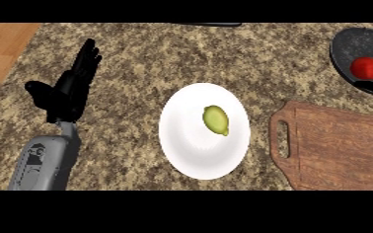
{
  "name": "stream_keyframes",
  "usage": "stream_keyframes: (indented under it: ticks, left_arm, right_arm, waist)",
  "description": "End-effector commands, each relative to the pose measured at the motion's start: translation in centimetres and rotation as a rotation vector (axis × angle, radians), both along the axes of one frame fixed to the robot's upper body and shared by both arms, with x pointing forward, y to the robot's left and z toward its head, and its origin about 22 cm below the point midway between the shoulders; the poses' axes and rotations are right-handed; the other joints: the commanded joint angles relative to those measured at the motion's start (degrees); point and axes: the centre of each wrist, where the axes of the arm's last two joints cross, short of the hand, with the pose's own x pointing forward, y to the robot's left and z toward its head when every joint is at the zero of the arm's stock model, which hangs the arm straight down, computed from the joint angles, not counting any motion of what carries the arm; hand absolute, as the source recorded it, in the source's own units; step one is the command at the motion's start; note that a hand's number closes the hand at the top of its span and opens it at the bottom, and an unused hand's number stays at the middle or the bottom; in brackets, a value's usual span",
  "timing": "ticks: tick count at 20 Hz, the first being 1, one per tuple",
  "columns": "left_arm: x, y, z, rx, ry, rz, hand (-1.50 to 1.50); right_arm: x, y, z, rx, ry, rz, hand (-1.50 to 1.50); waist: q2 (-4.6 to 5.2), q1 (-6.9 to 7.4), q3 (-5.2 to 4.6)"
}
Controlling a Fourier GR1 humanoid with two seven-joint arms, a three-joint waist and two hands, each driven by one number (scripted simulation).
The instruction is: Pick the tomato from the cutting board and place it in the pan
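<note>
Tomato (362, 67) sits in the pan (347, 47), upper right; board (328, 145) bare; placing looks done; left hand (70, 86) rests, fingers straight.

Kitchen: granite counter (182, 59), pan (350, 49)

A speckled brown granite counter (146, 69) fills nearly the whole view; its surface is evenly lit. Beyond the counter's upper left corner lies a strip of orange-brown wood (13, 39).
</note>
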Motion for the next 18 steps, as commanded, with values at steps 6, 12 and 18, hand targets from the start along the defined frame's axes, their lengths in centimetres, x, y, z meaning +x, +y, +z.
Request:
stream_keyframes:
  ticks: [6, 12, 18]
  left_arm:
    - [0.0, 1.6, -0.3, 0.001, 0.026, 0.051, 0.0]
    - [-0.6, 0.8, -0.5, 0.005, 0.024, 0.069, 0.0]
    - [-1.5, 1.0, -0.8, 0.006, 0.037, 0.09, 0.0]
  right_arm:
    - [-4.2, -4.6, 0.4, 0.305, -0.112, 0.102, -1.5]
    - [-9.4, -9.2, 1.7, 0.374, -0.127, 0.205, -1.5]
    - [-12.8, -11.6, 2.7, 0.364, -0.117, 0.212, -1.5]
  waist:
    - [-0.8, -2.62, -0.14]
    - [-1.68, -3.96, -0.23]
    - [-2.19, -4.6, -0.35]
